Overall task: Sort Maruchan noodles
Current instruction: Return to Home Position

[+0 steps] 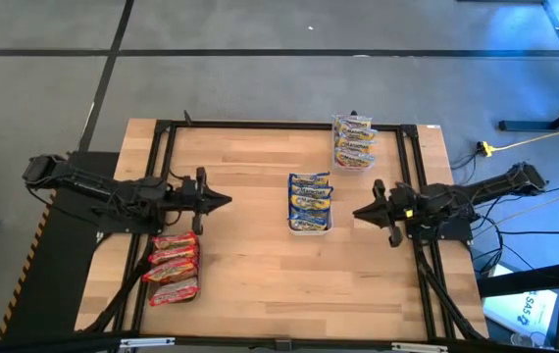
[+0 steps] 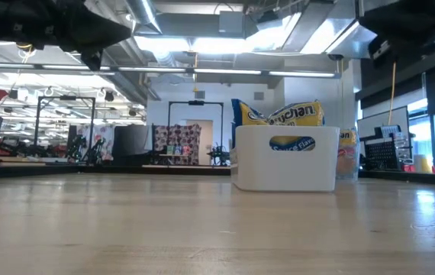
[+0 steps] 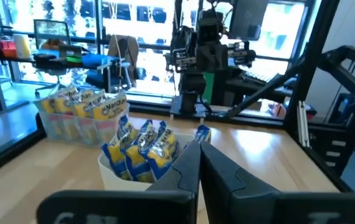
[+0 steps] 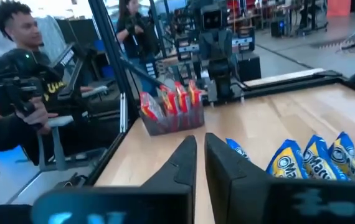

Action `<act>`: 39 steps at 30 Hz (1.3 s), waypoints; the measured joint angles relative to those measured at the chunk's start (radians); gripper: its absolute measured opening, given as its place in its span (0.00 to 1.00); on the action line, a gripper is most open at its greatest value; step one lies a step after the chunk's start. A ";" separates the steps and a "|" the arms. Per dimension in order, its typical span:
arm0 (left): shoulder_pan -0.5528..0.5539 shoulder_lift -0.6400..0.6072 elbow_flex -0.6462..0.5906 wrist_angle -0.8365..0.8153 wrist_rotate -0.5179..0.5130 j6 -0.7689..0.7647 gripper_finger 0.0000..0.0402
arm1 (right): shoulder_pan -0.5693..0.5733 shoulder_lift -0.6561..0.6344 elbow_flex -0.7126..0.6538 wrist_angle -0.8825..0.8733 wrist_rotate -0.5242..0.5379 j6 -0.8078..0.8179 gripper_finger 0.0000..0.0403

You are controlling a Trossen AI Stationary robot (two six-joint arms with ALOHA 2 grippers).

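The Maruchan noodles stand sorted in three groups. Blue-bordered packets (image 1: pixel 310 196) stand on edge in a white tray (image 2: pixel 286 164) at mid-table. Orange-bordered packets (image 1: pixel 354 140) fill a clear tub by the far edge. Red-bordered packets (image 1: pixel 174 268) sit in another clear tub near the left side. My left gripper (image 1: pixel 223 201) hovers left of the white tray, shut and empty, pointing at it (image 3: pixel 199 149). My right gripper (image 1: pixel 358 212) hovers right of the tray, also shut and empty (image 4: pixel 200 146).
A black frame (image 1: pixel 162 176) runs round the wooden table top. Bare wood lies between the tray and the near edge (image 1: pixel 289 294). In the right wrist view a person (image 4: pixel 15 81) sits beyond the table's left side, holding a device.
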 joint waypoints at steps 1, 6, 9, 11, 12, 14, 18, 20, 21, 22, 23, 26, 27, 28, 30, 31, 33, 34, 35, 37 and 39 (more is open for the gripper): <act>0.000 -0.012 0.000 -0.016 -0.003 0.007 0.01 | 0.000 -0.026 -0.010 -0.001 0.000 -0.002 0.03; 0.000 -0.061 0.000 -0.089 -0.032 0.013 0.01 | 0.000 -0.163 -0.066 0.011 0.001 -0.003 0.03; 0.000 -0.081 0.000 -0.106 -0.029 0.012 0.01 | 0.000 -0.220 -0.103 0.006 0.001 -0.001 0.03; 0.000 -0.097 0.000 -0.109 -0.023 0.019 0.01 | 0.000 -0.248 -0.120 0.008 0.001 -0.001 0.03; 0.000 -0.108 0.000 -0.118 -0.023 0.018 0.01 | 0.000 -0.260 -0.127 0.008 0.001 -0.001 0.03; 0.009 -0.130 0.000 -0.151 -0.018 0.016 0.00 | 0.000 -0.278 -0.141 0.007 0.001 0.000 0.03; 0.048 -0.157 -0.001 -0.202 0.059 -0.005 0.00 | 0.000 -0.291 -0.161 0.008 -0.001 0.000 0.03; 0.069 -0.174 -0.001 -0.206 0.102 -0.011 0.00 | 0.000 -0.291 -0.169 0.010 -0.001 -0.003 0.03; 0.078 -0.184 -0.001 -0.205 0.116 -0.011 0.00 | 0.000 -0.291 -0.173 0.010 0.000 -0.005 0.03; 0.087 -0.191 -0.001 -0.206 0.126 -0.011 0.00 | 0.000 -0.291 -0.178 0.012 0.000 -0.006 0.03; 0.095 -0.198 -0.001 -0.213 0.134 -0.009 0.00 | 0.000 -0.291 -0.184 0.015 0.000 -0.006 0.03; 0.113 -0.215 -0.001 -0.248 0.137 -0.008 0.00 | 0.000 -0.291 -0.193 0.015 -0.036 -0.007 0.03; 0.118 -0.217 -0.001 -0.257 0.137 -0.008 0.00 | 0.000 -0.291 -0.195 0.016 -0.048 -0.007 0.03; 0.123 -0.217 -0.001 -0.260 0.142 -0.007 0.00 | 0.000 -0.291 -0.198 0.016 -0.055 -0.011 0.03; 0.136 -0.217 -0.016 -0.239 0.160 -0.003 0.00 | 0.000 -0.291 -0.206 0.015 -0.054 -0.024 0.03; 0.143 -0.218 -0.033 -0.218 0.163 -0.002 0.00 | -0.005 -0.291 -0.209 0.015 -0.053 -0.029 0.03; 0.163 -0.218 -0.080 -0.166 0.163 -0.007 0.00 | -0.028 -0.291 -0.210 0.005 -0.060 -0.031 0.03; 0.173 -0.221 -0.102 -0.148 0.163 -0.013 0.00 | -0.044 -0.291 -0.210 0.005 -0.073 -0.030 0.03; 0.184 -0.230 -0.122 -0.138 0.163 -0.027 0.00 | -0.062 -0.291 -0.210 0.007 -0.095 -0.030 0.03; 0.202 -0.265 -0.149 -0.130 0.163 -0.050 0.00 | -0.095 -0.291 -0.210 0.008 -0.153 -0.023 0.03; 0.211 -0.310 -0.168 -0.133 0.163 -0.061 0.00 | -0.128 -0.291 -0.210 0.007 -0.177 -0.008 0.03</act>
